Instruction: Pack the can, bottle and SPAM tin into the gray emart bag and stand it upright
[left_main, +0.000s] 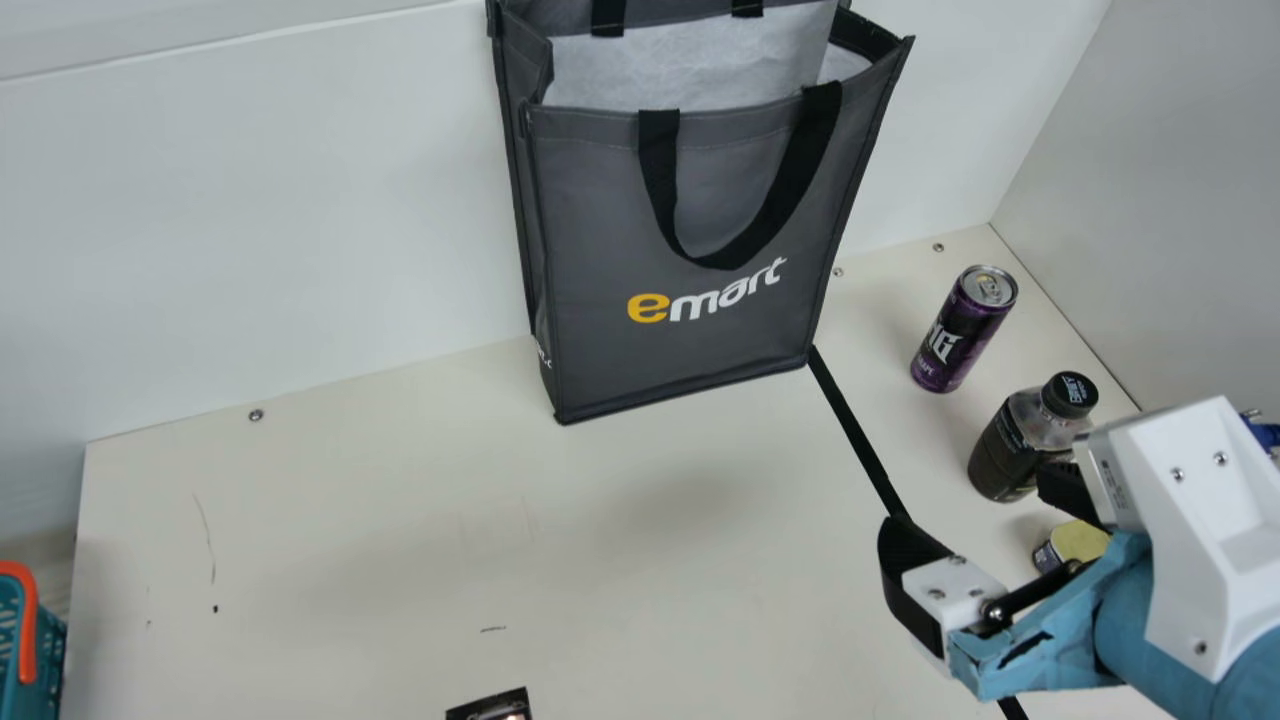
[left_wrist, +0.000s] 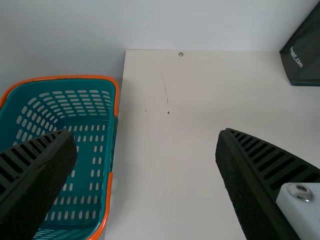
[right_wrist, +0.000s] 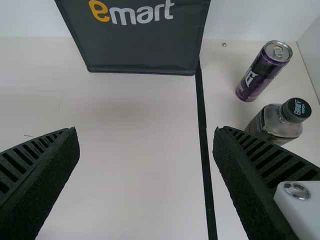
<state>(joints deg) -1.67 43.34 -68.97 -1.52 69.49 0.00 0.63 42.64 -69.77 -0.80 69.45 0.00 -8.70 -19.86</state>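
Note:
The gray emart bag (left_main: 690, 210) stands upright by the back wall with its top open; its lower part (right_wrist: 142, 45) shows in the right wrist view. Right of it are the upright purple can (left_main: 963, 328) and the dark bottle (left_main: 1025, 440), also seen as can (right_wrist: 262, 72) and bottle (right_wrist: 275, 122). A yellow-lidded tin (left_main: 1078, 541) is partly hidden behind my right gripper (left_main: 975, 515). Seen from its wrist, the right gripper (right_wrist: 145, 135) is open and empty over the table. My left gripper (left_wrist: 146, 137) is open and empty, near the basket.
A teal basket with an orange rim (left_wrist: 114, 100) is beside the table's left edge. A black strip (left_main: 858, 435) runs along the table (left_main: 380, 540) from the bag's corner, left of the can and bottle. A small dark printed item (left_main: 495, 706) lies at the main view's bottom edge.

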